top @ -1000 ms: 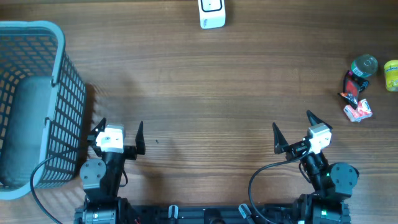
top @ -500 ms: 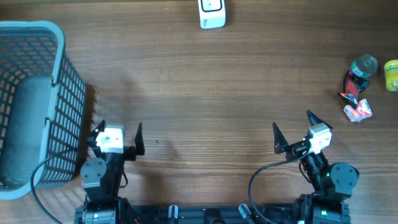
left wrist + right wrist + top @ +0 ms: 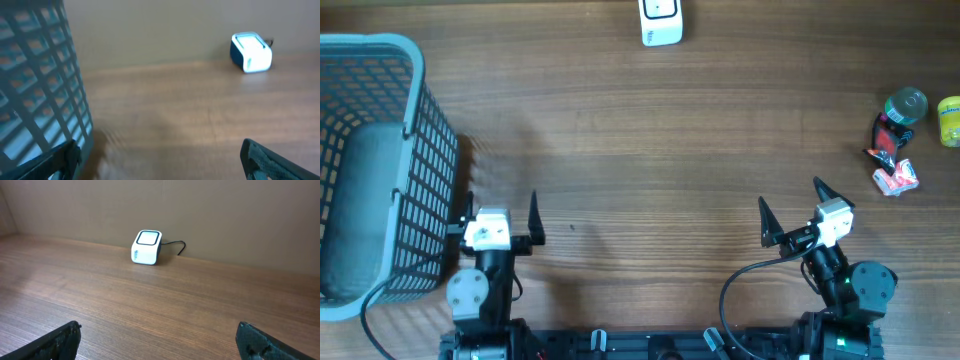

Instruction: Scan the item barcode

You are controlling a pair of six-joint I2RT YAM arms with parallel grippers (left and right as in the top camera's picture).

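Items bunched at far right edge of brown wooden tabletop point(image 3: 650, 150): green-capped dark bottle point(image 3: 903, 106), yellow round container point(image 3: 949, 119), red-black crinkled pouch point(image 3: 885, 140), small pink-white wrapped packet point(image 3: 896, 179). Well apart, at far edge: white cube scanner point(image 3: 661, 22). Released and empty: left end effector point(image 3: 500, 208), beside grey-blue plastic mesh basket point(image 3: 430, 130). Spread wide, empty, nearer cluster: right end effector point(image 3: 789, 196). Packet probably light, soft, slippery film; pinch across middle. Bottle stiffer; grip body sides below cap.

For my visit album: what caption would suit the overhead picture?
Wooden table: left fingers and right fingers open, basket left, white scanner at far edge, small items right.
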